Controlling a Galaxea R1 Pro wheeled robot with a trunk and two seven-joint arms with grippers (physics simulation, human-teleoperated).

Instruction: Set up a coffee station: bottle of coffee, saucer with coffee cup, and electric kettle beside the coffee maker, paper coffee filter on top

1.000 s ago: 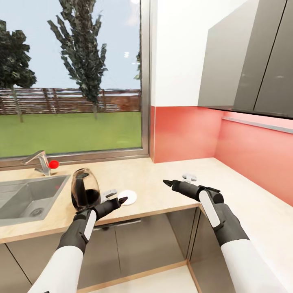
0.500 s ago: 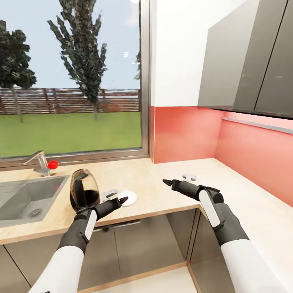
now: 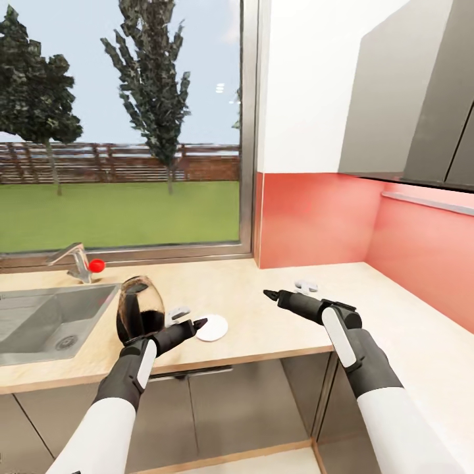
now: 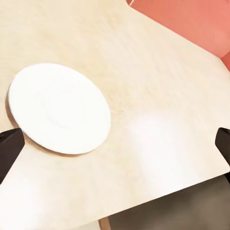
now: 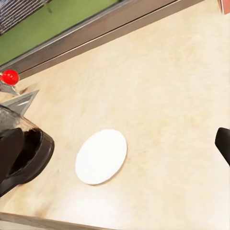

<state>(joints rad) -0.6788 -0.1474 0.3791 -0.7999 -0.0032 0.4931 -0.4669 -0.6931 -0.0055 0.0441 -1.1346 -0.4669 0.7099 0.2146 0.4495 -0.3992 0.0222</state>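
Observation:
The electric kettle [image 3: 139, 313], clear glass with a black base and handle, stands on the kitchen countertop [image 3: 250, 296] just right of the sink. The white saucer [image 3: 212, 327] lies flat near the front edge, right of the kettle. My left gripper [image 3: 197, 324] hovers at the saucer's left rim; in the left wrist view the saucer [image 4: 60, 108] lies under the open left gripper [image 4: 115, 148]. My right gripper [image 3: 268, 294] hangs open over bare wood to the right, and its wrist view takes in the saucer [image 5: 101, 155] and kettle [image 5: 21, 151]. Coffee maker, bottle of coffee, filter and shelf are out of view.
A steel sink [image 3: 46, 322] with a faucet [image 3: 78, 258] and a red knob [image 3: 97, 265] lies at the left. Two small white-and-grey objects [image 3: 178, 313] [image 3: 306, 286] rest on the worktop, too small to identify. Grey wall cabinets [image 3: 421, 99] hang over the red-backed corner at the right.
The whole picture has shifted to the right, so the camera has moved. Both arms keep the same pose, and the kettle and saucer keep their places on the counter.

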